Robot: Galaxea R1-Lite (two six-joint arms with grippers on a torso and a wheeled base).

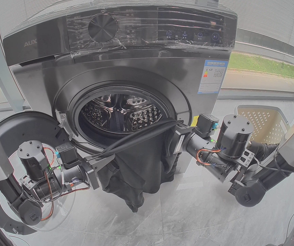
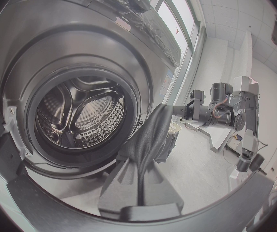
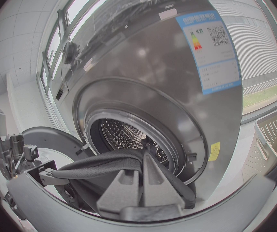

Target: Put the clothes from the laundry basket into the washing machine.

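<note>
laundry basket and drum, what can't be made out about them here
Beige perforated plastic laundry basket: contents hidden in head view by the right arm; cut off by the edge in right wrist view.
Shiny perforated steel drum: its floor, hidden in head view by the black fabric garment stretched across.

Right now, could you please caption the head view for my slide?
The left gripper and right gripper hold a black garment stretched before the open washing machine.

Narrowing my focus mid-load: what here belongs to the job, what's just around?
Job: black cloth garment; grey front-loading washing machine; its round open door; beige perforated plastic laundry basket.
Just there: blue-edged paper label; clear plastic film on the panel.
</note>
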